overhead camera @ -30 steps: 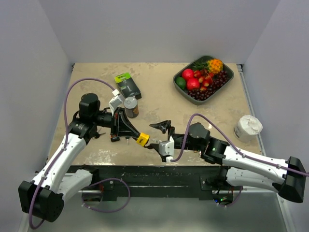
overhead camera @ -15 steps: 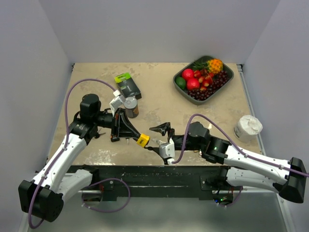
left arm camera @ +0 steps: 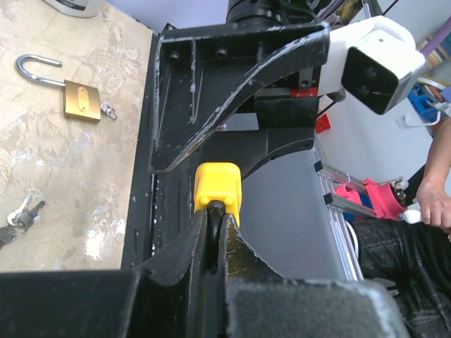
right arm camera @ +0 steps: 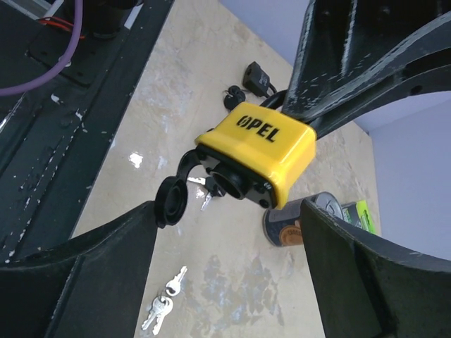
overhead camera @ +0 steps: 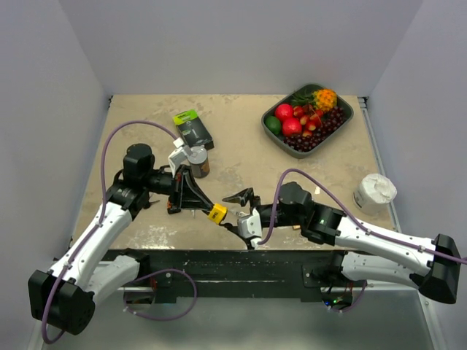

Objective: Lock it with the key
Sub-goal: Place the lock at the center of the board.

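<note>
A yellow padlock (overhead camera: pixel 217 213) marked OPEL hangs above the table near its front edge. My left gripper (left arm camera: pixel 213 215) is shut on its black shackle. The lock's keyhole end faces the right wrist camera, and its round black dust cap (right arm camera: pixel 171 201) hangs open. My right gripper (overhead camera: pixel 239 213) is open, one finger on each side of the padlock (right arm camera: pixel 257 151) and neither touching it. Nothing is in it. A small bunch of silver keys (right arm camera: pixel 163 303) lies on the table below the lock. Another key with a dark head (right arm camera: pixel 210 189) lies just behind it.
A brass padlock (left arm camera: pixel 81 98) with an open shackle lies on the table, loose keys (left arm camera: pixel 17 215) close by. A can (overhead camera: pixel 198 162) and a green-and-black box (overhead camera: pixel 192 128) stand behind the left gripper. A fruit bowl (overhead camera: pixel 349 109) is at the back right, a white roll (overhead camera: pixel 374 192) at the right edge.
My right gripper has barely moved, so its open fingers still flank the padlock, and its jaws have narrowed a little. The left gripper still holds the padlock in nearly the same place.
</note>
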Available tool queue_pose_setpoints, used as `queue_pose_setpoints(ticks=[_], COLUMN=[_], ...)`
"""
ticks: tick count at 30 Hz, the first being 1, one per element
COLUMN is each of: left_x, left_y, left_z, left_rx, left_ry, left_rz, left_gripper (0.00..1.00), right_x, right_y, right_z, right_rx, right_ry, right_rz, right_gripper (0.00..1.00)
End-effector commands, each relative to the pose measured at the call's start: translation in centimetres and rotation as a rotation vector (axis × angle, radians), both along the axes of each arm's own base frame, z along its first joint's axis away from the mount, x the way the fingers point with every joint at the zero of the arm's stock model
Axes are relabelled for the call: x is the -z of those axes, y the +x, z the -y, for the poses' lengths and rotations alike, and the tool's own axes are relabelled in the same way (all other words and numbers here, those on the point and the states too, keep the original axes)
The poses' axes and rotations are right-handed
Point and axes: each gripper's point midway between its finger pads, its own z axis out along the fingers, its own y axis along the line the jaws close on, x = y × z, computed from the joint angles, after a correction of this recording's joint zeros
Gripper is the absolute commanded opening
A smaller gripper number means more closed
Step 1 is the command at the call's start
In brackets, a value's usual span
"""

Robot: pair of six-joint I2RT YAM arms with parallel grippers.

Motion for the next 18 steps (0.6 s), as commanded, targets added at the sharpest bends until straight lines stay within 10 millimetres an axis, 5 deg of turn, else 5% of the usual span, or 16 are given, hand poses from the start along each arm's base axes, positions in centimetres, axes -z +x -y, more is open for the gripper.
queue_pose_setpoints(ticks=[1, 18], left_x=[-0.5, -0.2], left_y=[-0.6, -0.6], left_z=[0.0, 0.2], left_rx=[0.019, 0.024], left_ry=[-0.017, -0.017], left_rz=[0.016, 0.002], left_gripper=[0.0, 0.0], right_x=[-4.0, -5.5], right_y=[-0.3, -0.3], right_z=[-0.6, -1.0], right_rx=[-0.022, -0.032], right_ry=[0.097, 0.124], right_rz=[0.035, 0.045], right_gripper=[0.82, 0.55])
